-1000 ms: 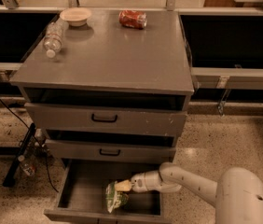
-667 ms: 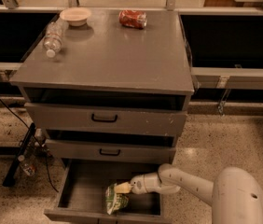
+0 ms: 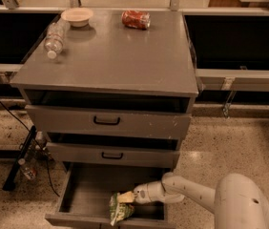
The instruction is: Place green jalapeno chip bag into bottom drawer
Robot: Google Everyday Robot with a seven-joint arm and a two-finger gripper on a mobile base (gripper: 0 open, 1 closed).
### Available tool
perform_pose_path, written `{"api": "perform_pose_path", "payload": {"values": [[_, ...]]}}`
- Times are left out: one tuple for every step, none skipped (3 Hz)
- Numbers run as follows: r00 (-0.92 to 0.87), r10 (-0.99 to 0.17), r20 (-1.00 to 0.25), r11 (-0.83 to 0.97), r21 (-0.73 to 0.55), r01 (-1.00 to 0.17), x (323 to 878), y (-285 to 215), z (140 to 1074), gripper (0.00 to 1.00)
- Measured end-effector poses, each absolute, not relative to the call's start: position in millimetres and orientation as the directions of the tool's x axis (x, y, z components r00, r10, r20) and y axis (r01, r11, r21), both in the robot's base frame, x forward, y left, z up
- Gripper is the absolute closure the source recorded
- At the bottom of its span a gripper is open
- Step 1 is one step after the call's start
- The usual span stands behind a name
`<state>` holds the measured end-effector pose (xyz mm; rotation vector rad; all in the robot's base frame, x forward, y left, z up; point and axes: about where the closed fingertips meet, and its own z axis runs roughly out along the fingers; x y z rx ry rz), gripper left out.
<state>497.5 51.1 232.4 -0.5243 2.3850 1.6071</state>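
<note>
The green jalapeno chip bag (image 3: 119, 210) hangs over the open bottom drawer (image 3: 87, 191), near its front wall and right of the middle. My gripper (image 3: 125, 197) reaches into the drawer from the right on the white arm (image 3: 187, 192). Its pale fingertips are closed on the bag's upper crimped end, and the bag's lower end hangs over the drawer's front wall.
The two upper drawers with black handles (image 3: 107, 121) are slightly ajar above the arm. On the cabinet top lie a crushed red can (image 3: 135, 19), a clear plastic bottle (image 3: 55, 38) and a small bowl (image 3: 77, 16). Cables and a bottle (image 3: 25, 168) lie on the floor at left.
The gripper and the bag have sunk a little lower in the drawer, and the bag now hangs near the front wall. Nothing else has moved.
</note>
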Motion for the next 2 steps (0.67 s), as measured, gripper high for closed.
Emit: {"api": "perform_pose_path", "payload": {"values": [[-0.915,-0.150,-0.375,0.338,0.850,-0.404,504,53,227,1.00],[-0.905,-0.134,-0.404,0.338,0.840,-0.425,528,62,233,1.00]]}}
